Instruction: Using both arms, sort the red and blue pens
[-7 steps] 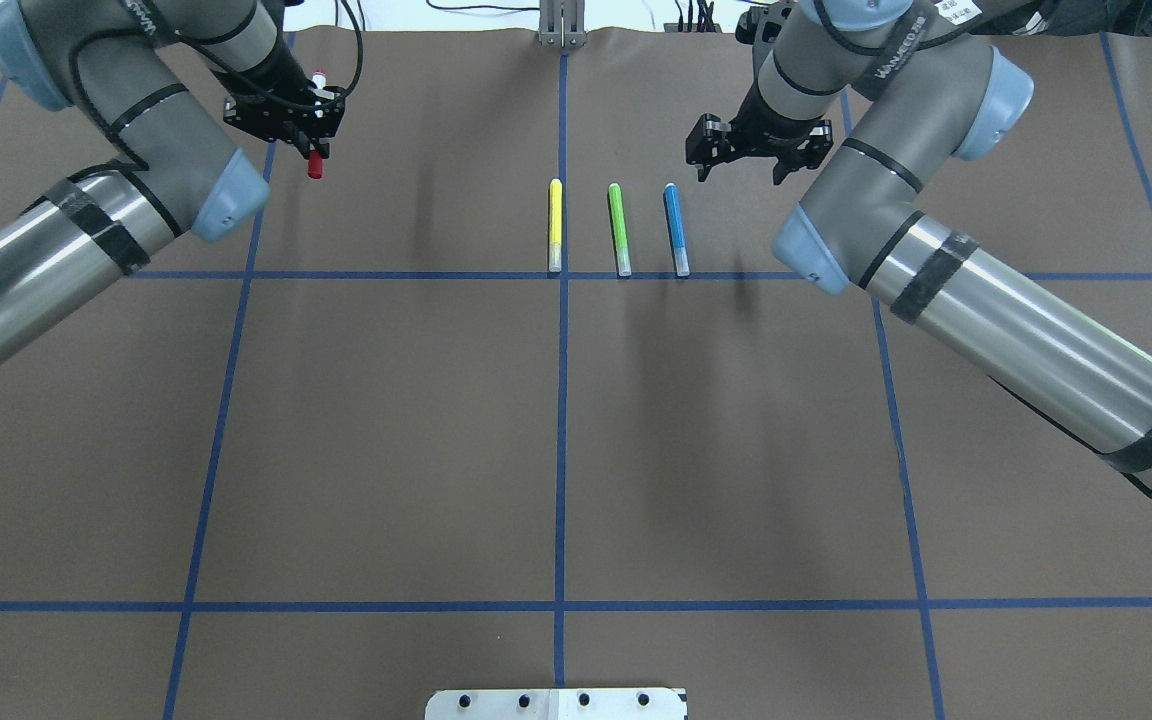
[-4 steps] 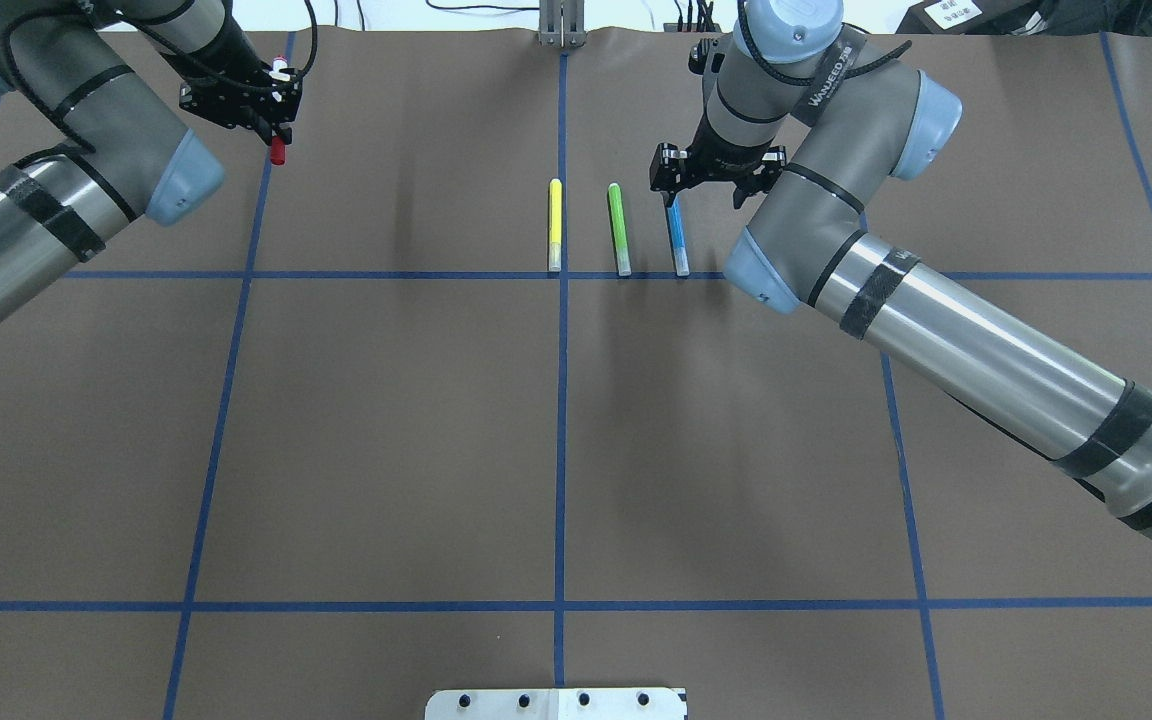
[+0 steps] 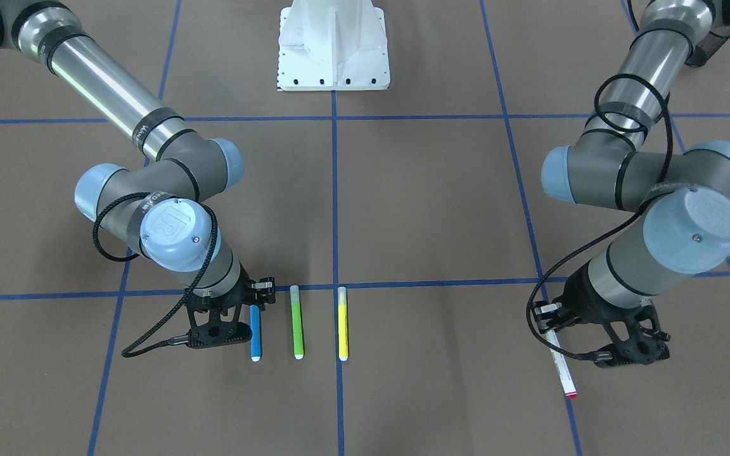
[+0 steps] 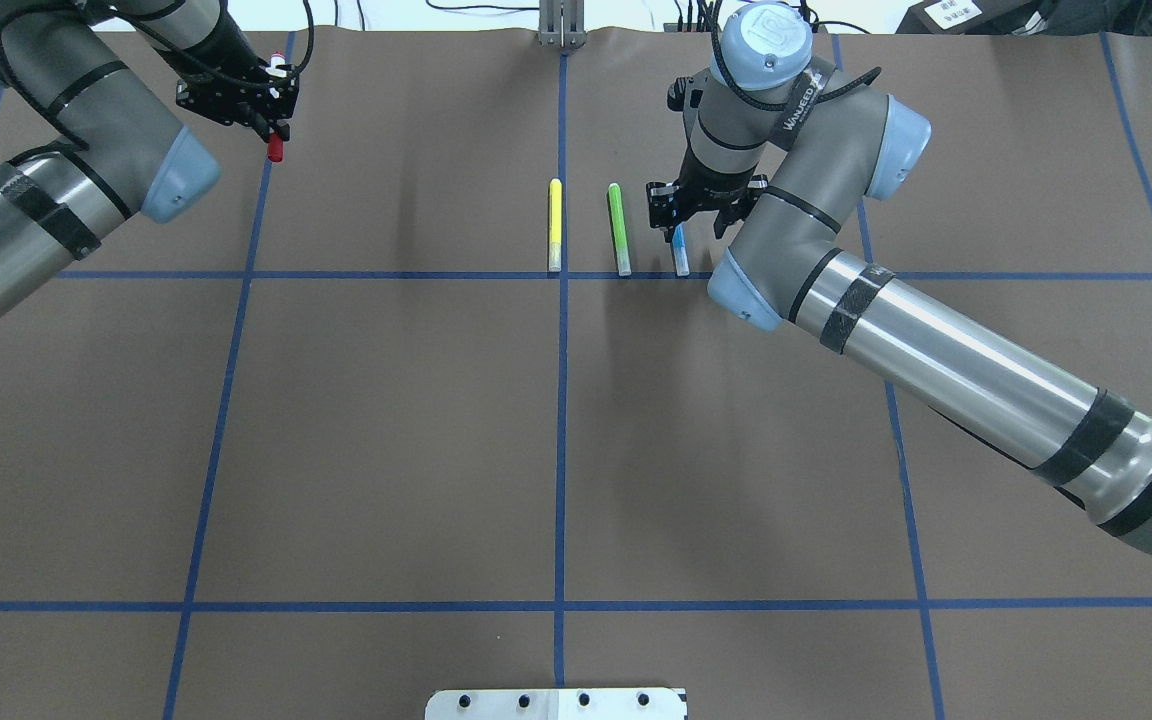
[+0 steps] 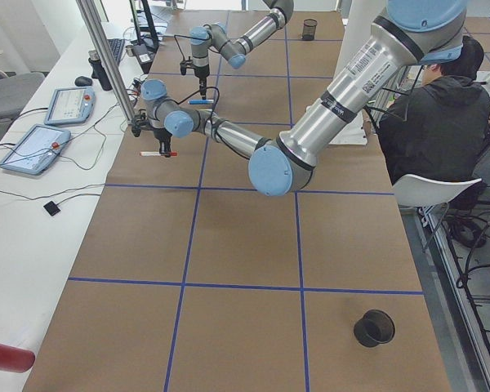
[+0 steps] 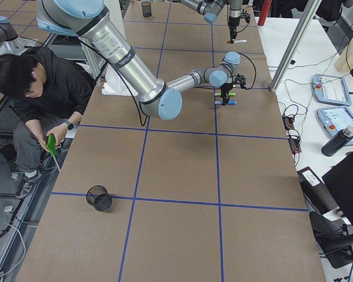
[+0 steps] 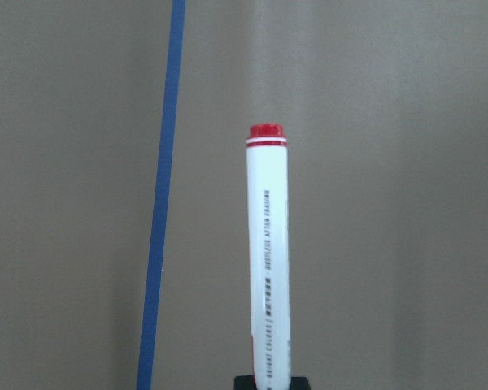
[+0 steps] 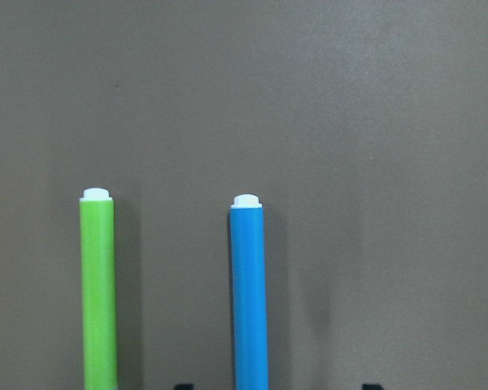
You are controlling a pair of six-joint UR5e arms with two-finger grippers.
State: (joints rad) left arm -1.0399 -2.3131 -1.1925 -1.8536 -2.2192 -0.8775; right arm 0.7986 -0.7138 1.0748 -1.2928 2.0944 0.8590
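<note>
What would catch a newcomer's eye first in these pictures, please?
The left tool grips the red pen at the far left of the table. The right tool hangs open over the blue pen, which lies in a row with the green pen and yellow pen by the centre tape line.

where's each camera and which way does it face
Front-facing: across the table, faces the base; left arm on view's right.
Overhead: behind the base, looking down; right arm on right.
Exterior left: table's end; left arm near.
Exterior right: opposite end; right arm near.
Left wrist: along the red pen; left gripper's tip.
Right wrist: blue pen, green marker; right gripper's tips.
Shared: front-facing and overhead show the yellow marker.
</note>
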